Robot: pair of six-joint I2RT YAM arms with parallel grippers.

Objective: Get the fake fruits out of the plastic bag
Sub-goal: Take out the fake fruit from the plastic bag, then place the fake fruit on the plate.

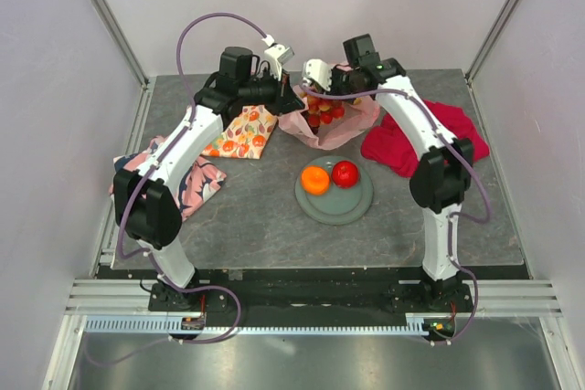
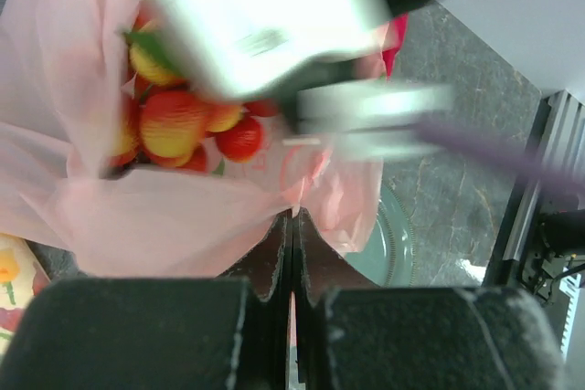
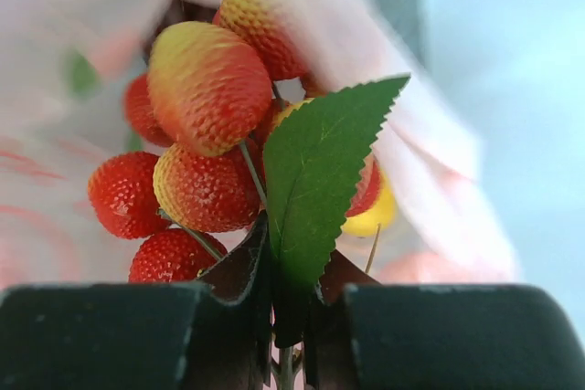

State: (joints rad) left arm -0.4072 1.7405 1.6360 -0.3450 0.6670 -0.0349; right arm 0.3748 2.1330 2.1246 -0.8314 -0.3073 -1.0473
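The pale-pink plastic bag sits at the back of the table with its mouth open. My left gripper is shut on the bag's edge and holds it up. Inside lies a bunch of red-and-yellow berry-like fake fruits with a green leaf. My right gripper reaches into the bag mouth and is shut on the bunch's stem and leaf base. From above, both grippers meet at the bag, left and right. An orange and a red apple rest on the green plate.
A solid red cloth lies right of the bag. A fruit-printed orange-and-white cloth lies left of it. A pink-and-navy cloth sits at the table's left edge. The plate is just in front of the bag.
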